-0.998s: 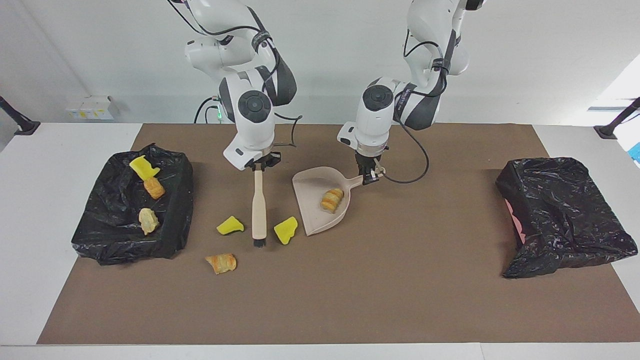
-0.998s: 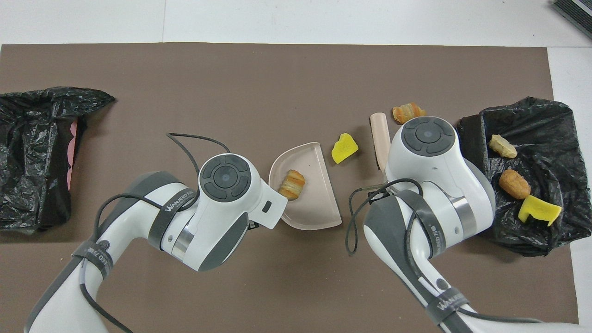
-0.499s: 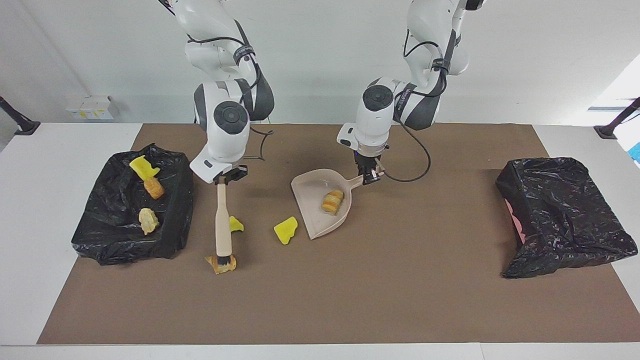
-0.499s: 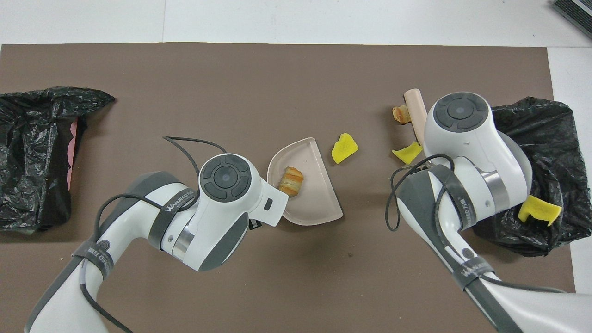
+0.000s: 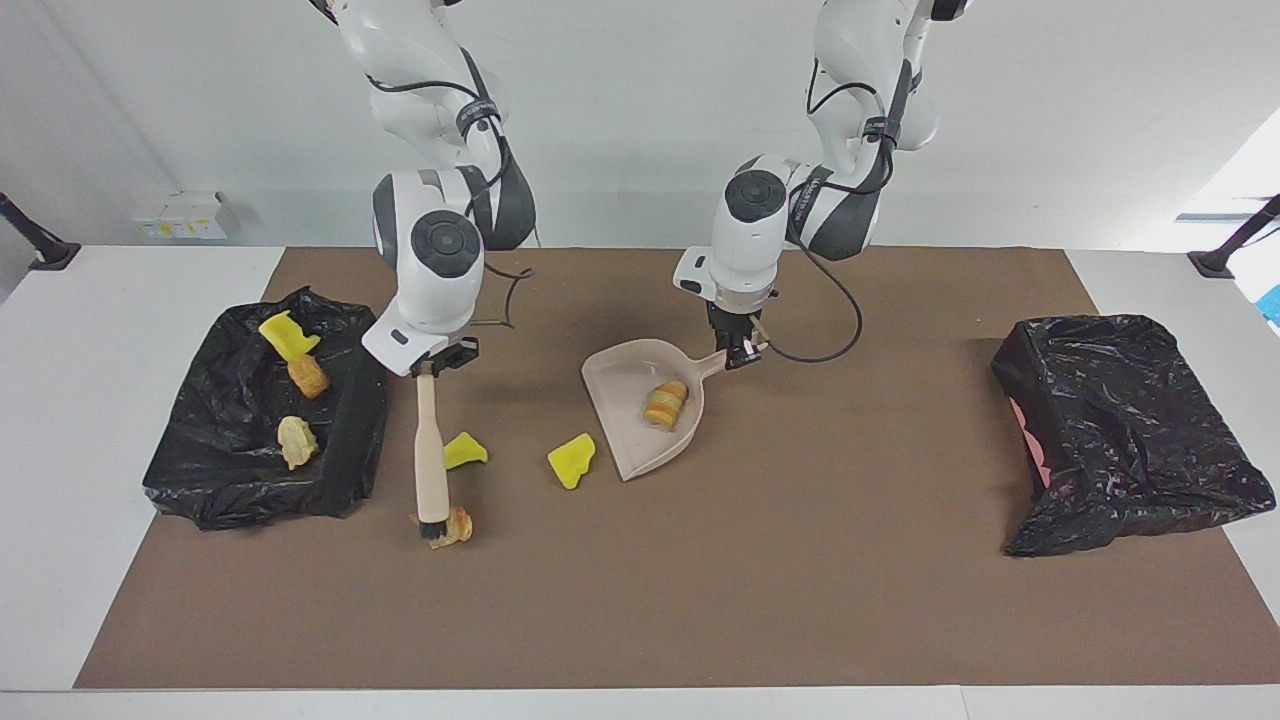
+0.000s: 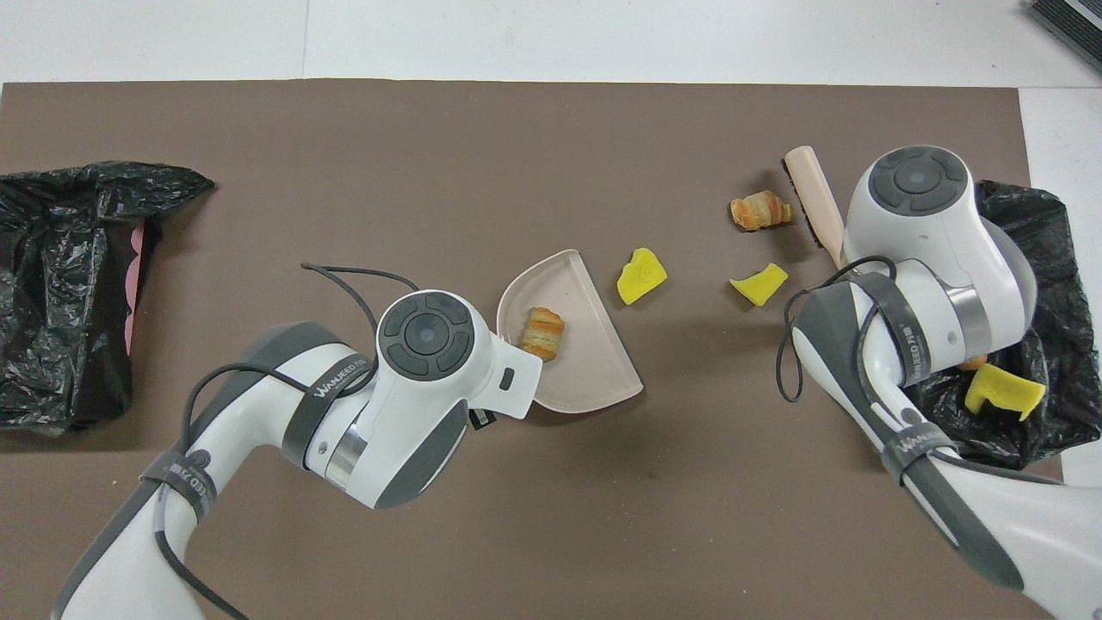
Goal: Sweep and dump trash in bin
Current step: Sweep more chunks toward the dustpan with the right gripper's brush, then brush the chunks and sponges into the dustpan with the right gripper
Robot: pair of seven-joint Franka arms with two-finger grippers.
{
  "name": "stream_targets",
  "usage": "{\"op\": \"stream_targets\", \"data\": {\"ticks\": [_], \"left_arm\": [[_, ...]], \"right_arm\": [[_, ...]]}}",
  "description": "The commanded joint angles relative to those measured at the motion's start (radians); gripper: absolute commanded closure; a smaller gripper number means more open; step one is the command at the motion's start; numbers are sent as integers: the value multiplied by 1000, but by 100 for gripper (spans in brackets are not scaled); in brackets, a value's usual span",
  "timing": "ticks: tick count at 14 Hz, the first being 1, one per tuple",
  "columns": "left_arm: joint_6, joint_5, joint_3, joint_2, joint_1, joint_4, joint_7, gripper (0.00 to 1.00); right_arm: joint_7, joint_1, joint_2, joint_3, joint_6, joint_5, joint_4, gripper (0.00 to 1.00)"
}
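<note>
Right gripper (image 5: 433, 366), clamped on the brush (image 5: 430, 455), has swung it frame-left; bristles now hover beside the bread piece (image 5: 458, 525) at lower left. Left gripper (image 5: 741, 352) grips the dustpan (image 5: 625, 385), centre frame, holding one roll (image 5: 664, 402). Sweeping can begin.

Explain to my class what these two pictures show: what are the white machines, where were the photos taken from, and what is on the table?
Two white robot arms work at a table; one picture faces them, one looks down from above. The right gripper holds a brush, its bristles beside a bread-like piece. The left gripper holds a dustpan containing another piece. Two yellow chunks lie on the brown mat. A black-lined bin holds more trash; another black bag lies at the left arm's end.
</note>
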Motion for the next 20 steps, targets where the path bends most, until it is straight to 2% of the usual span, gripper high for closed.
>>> {"op": "stream_targets", "data": {"ticks": [1, 4, 6, 13, 16, 20], "left_arm": [[20, -11, 11, -27, -17, -36, -32, 100], [30, -10, 10, -32, -18, -49, -31, 100], [32, -10, 10, -32, -18, -49, -29, 100], [55, -10, 8, -32, -31, -52, -32, 100], [73, -10, 6, -22, -50, -52, -41, 100], [101, -10, 8, -19, -60, -62, -42, 100]], "right_arm": [[32, -19, 33, 16, 12, -11, -4, 100], [41, -2, 8, 26, -49, 52, -44, 100], [41, 12, -1, 67, -107, 101, -47, 100], [179, 203, -24, 69, -152, 400, -46, 100], [240, 276, -38, 70, -210, 446, -40, 100], [245, 282, -79, 105, -296, 472, -43, 100]]}}
